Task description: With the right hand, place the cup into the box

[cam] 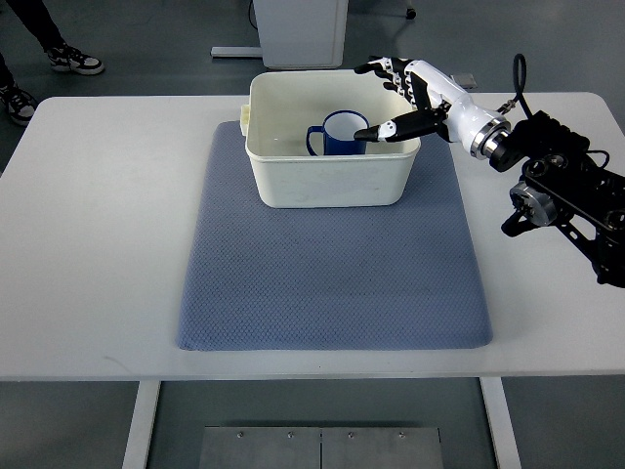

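A dark blue cup [337,134] with a handle on its left stands upright inside the white plastic box [327,181], toward the box's back right. My right hand [383,100] comes in from the right and hovers over the box's right rim. Its fingers [379,67] are spread above the back rim and the black-tipped thumb [376,131] stretches out to the cup's rim. The hand is open and holds nothing. Whether the thumb tip touches the cup is unclear. The left arm is not in view.
The box sits at the back of a blue-grey mat [332,274] on a white table [98,225]. My right arm's black forearm [566,186] lies over the table's right side. A person's shoes [73,61] show on the floor at top left. A white pedestal [301,29] stands behind the table.
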Robot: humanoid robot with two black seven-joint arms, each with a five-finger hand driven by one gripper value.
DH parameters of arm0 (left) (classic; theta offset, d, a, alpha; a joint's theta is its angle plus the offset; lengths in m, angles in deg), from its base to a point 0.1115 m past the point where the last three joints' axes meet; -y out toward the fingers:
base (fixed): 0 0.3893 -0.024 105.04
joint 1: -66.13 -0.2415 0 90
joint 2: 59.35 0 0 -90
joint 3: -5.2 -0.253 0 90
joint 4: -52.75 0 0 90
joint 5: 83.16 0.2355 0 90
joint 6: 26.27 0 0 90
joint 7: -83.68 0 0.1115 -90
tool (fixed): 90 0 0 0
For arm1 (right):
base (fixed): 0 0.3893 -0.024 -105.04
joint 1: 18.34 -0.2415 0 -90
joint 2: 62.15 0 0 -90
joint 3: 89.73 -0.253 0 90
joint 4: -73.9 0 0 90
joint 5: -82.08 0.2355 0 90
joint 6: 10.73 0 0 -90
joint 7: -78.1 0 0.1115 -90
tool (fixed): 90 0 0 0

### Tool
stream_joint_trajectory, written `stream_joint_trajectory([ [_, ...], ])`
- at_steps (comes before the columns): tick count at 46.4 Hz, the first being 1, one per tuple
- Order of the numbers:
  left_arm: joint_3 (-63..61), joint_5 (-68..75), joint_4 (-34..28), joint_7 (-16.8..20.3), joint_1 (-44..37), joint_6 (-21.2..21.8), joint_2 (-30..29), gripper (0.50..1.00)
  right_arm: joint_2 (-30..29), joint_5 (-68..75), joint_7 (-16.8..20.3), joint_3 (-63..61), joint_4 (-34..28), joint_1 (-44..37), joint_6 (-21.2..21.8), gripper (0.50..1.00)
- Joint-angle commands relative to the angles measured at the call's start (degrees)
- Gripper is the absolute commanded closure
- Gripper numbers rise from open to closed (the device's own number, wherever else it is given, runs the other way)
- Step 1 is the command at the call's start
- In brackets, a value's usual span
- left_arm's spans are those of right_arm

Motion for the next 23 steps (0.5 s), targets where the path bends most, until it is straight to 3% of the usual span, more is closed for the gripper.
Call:
stream_joint_trajectory([
  [1,0.08,-0.04,0.00,-0.01,-0.02,0.01,0.00,0.500,1.50,0.58,-0.02,-0.23,-0.47,0.11,-0.01,0.505],
  [12,-0.01,0.04,0.00,-0.01,0.06,0.01,0.00,0.500,3.88,0.75,0.25,-5.50,-0.47,2.83,0.52,0.502],
  [23,-0.01,0.04,0.00,-0.01,-0.02,0.01,0.00,0.500,3.97,0.93,2.88,-12.97,-0.38,7.49,0.78,0.502],
])
